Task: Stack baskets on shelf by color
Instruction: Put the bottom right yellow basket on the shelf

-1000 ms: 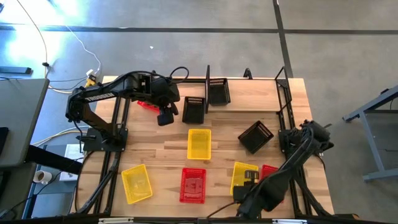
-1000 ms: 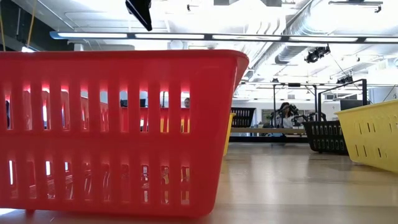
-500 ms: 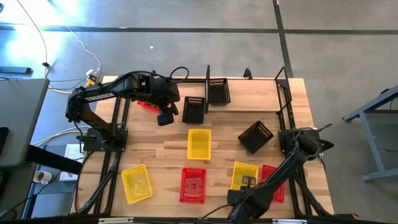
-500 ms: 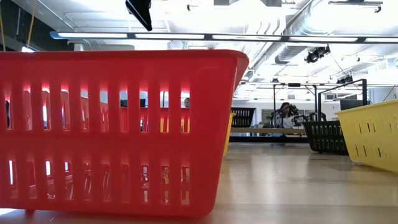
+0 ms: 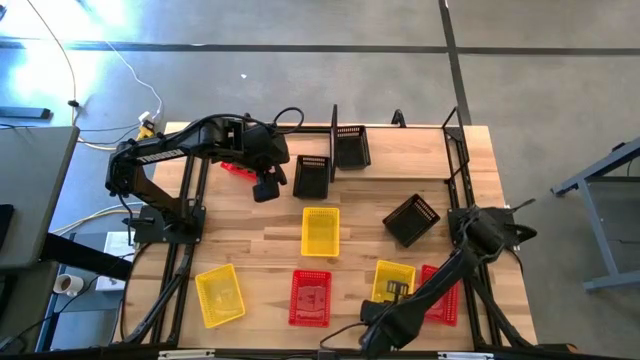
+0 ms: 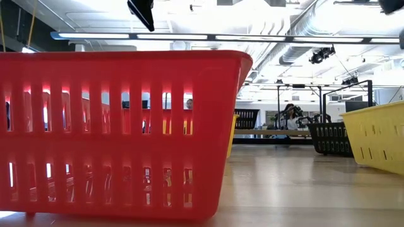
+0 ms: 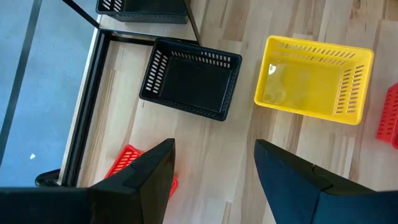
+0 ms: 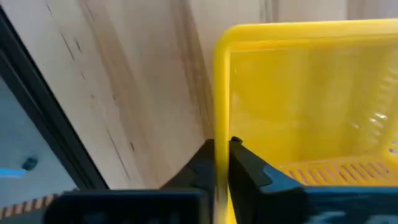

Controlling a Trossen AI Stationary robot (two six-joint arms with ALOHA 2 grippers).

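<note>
Looks barely started. Only one small black plastic mesh basket (image 5: pixel 351 146) apparently inside the low black metal-frame shelf (image 5: pixel 459 150) at the far edge, in its left bay; no stacks anywhere. Left to sort: eight baskets loose on the wooden table (image 5: pixel 250 235). Counting nine in all: three black, three yellow, three red. Right gripper (image 8: pixel 222 148) pinching the rim of a yellow basket (image 8: pixel 298 93), near right. Left gripper (image 7: pixel 214 158) spread and empty, hovering far left above a red basket (image 7: pixel 127 163).
</note>
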